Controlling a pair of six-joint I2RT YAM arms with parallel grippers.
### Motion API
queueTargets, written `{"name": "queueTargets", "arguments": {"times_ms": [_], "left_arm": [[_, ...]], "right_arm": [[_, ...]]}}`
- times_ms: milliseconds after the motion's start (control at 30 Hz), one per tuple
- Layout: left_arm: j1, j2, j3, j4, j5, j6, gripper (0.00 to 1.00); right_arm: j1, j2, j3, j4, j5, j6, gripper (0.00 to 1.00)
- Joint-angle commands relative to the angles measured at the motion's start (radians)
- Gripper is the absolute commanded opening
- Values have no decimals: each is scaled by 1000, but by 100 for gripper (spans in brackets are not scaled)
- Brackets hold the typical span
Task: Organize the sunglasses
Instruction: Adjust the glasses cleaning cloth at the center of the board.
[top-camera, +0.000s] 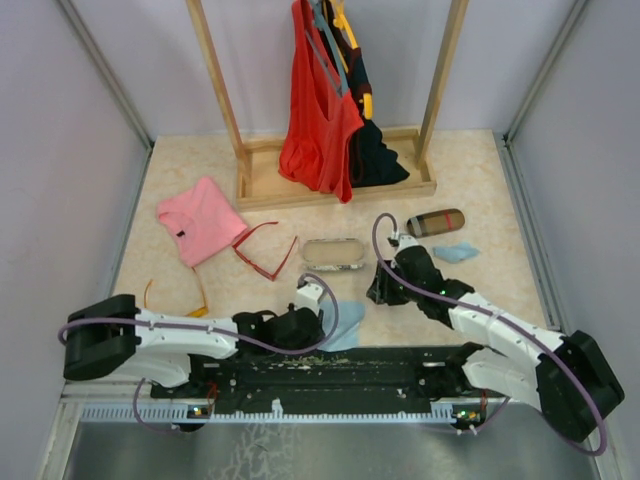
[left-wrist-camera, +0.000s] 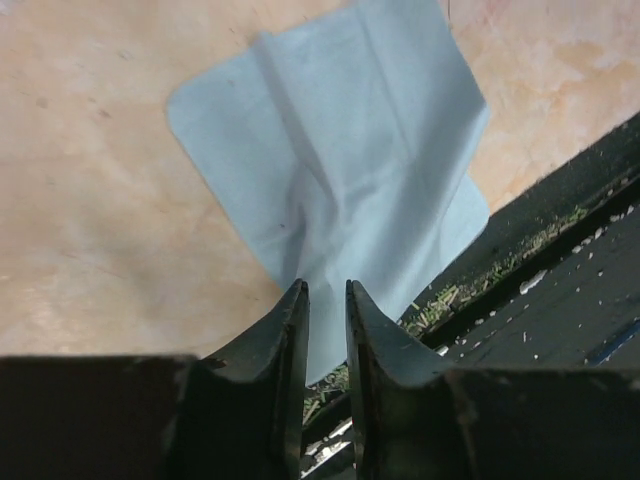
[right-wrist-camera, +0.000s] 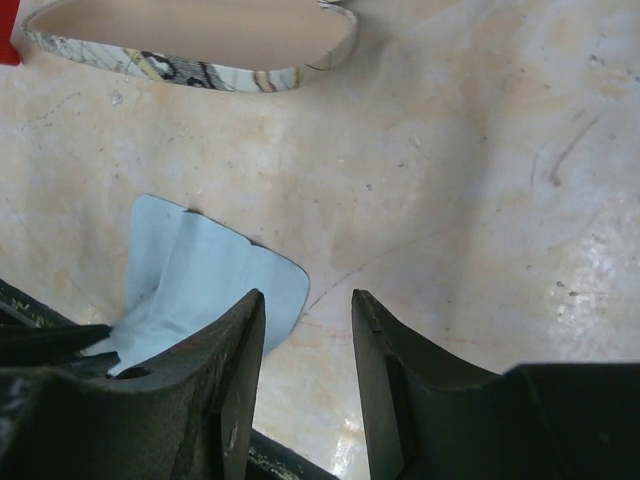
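The sunglasses (top-camera: 257, 264) lay on the pale surface (top-camera: 480, 190) with their slim red arms spread open, just right of a crumpled pink shirt (top-camera: 200, 220) and just left of an open patterned case (top-camera: 333, 253), well apart from both robot arms. Thin in the frame and large in the lens, the pair looked light and stiff but easily bent or scratched. The see-through lenses were likely slippery, so the surer hold appeared to be the top of the frame by the bridge, or one arm close to its hinge, and not the glass itself. Lying low on the surface, the frame offered little to pinch.

The left end effector (left-wrist-camera: 325, 290) hung over a light blue cloth (left-wrist-camera: 330, 150) at the near edge. Its jaws stood only a narrow gap apart and clamped nothing that could be seen, with the cloth's near edge running under the tips. The right end effector (right-wrist-camera: 305, 295) hovered beside that cloth, jaws moderately open and empty over bare surface, the open case just beyond it. A closed brown case (top-camera: 435, 222) and a second blue cloth (top-camera: 455, 252) lay farther right
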Motion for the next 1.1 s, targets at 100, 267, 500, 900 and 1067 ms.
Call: {"name": "queueTargets", "arguments": {"times_ms": [100, 267, 500, 900, 1067], "left_arm": [[102, -150, -2, -82, -52, 71, 31], [187, -184, -7, -78, -16, 117, 32], [246, -185, -13, -45, 43, 164, 38], [269, -297, -88, -73, 10, 115, 37], [272, -344, -108, -94, 3, 109, 37]], "right_arm": [[122, 134, 173, -73, 110, -76, 41], [212, 223, 242, -140, 230, -61, 42], [269, 304, 288, -201, 304, -18, 43], [336, 425, 373, -260, 339, -24, 45], [350, 476, 400, -276, 354, -31, 45]]}}
